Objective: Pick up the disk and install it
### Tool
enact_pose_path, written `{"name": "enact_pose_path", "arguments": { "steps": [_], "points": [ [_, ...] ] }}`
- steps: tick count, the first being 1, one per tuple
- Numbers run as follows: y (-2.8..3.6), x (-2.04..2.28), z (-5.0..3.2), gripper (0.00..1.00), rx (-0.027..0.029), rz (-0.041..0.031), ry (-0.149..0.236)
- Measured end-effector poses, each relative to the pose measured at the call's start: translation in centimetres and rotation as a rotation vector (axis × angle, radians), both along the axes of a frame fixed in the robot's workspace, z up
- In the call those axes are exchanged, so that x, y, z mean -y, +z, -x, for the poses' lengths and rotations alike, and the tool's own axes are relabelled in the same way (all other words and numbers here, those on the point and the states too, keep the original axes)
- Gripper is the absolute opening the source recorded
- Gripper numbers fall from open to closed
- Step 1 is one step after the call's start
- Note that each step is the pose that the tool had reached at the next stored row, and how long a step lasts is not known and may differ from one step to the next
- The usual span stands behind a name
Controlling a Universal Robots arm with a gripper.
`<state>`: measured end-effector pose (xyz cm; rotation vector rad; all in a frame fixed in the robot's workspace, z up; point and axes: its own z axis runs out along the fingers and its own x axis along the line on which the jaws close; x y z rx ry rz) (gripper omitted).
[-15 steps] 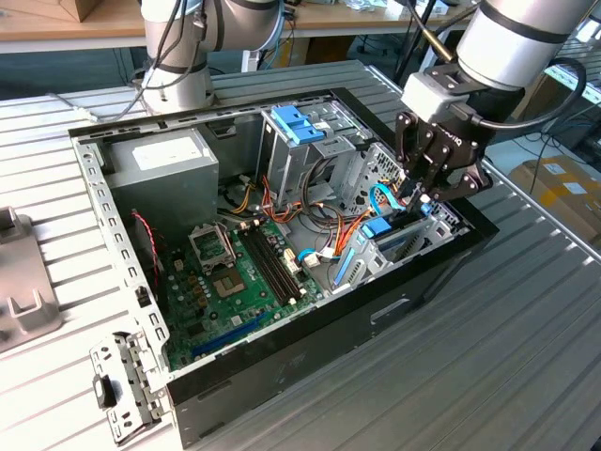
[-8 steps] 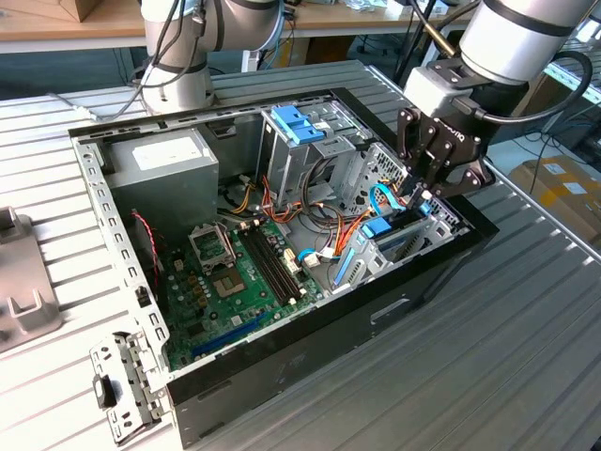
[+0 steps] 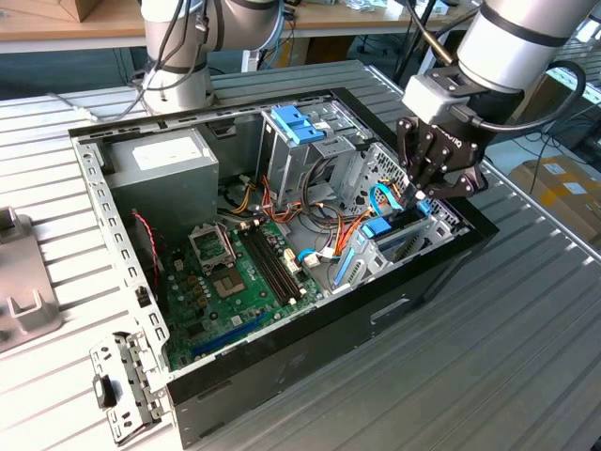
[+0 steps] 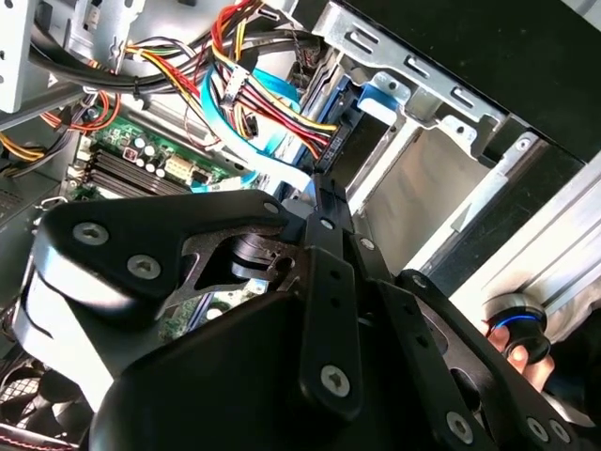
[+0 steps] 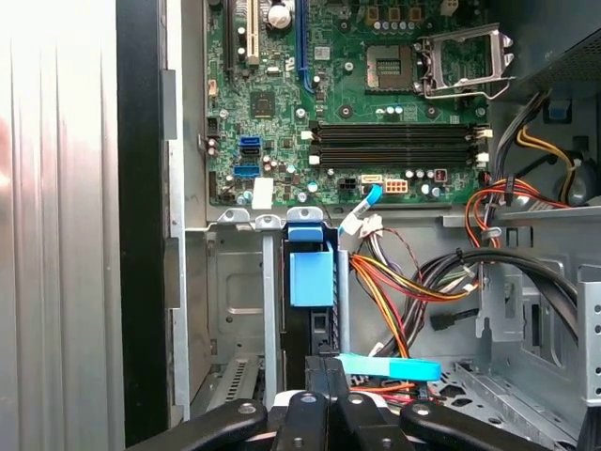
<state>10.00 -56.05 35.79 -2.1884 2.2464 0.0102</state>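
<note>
While pointing straight down, pincer (image 3: 420, 199) overhangs disk (image 5: 311, 278)

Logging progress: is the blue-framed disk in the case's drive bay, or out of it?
In. The dark, blue-framed disk stands on edge within the grey metal drive bay, beneath the black gripper.

You look at a grey ribbed metal table (image 3: 526, 319) — behind it a wooden workbench (image 3: 66, 23), and on the exterior view's right cardboard boxes (image 3: 563, 183) sit on the floor.
</note>
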Motion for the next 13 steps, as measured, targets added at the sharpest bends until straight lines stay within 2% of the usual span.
{"name": "enact_pose_path", "arguments": {
  "steps": [4, 7, 10, 11, 13],
  "points": [
    [-0.85, 0.0, -0.01, 0.11, -0.0054, 0.0, 0.0],
    [-1.23, 0.02, -0.02, 0.11, -0.0077, 0.0006, 0.0],
    [-1.53, 0.2, -0.01, 0.11, -0.0092, 0.0003, 0.0],
    [-1.51, 0.33, -0.01, 0.11, -0.0094, 0.001, 0.0],
    [-1.45, 0.32, -0.02, 0.11, -0.0092, -0.0002, 0.0]
  ]
}}
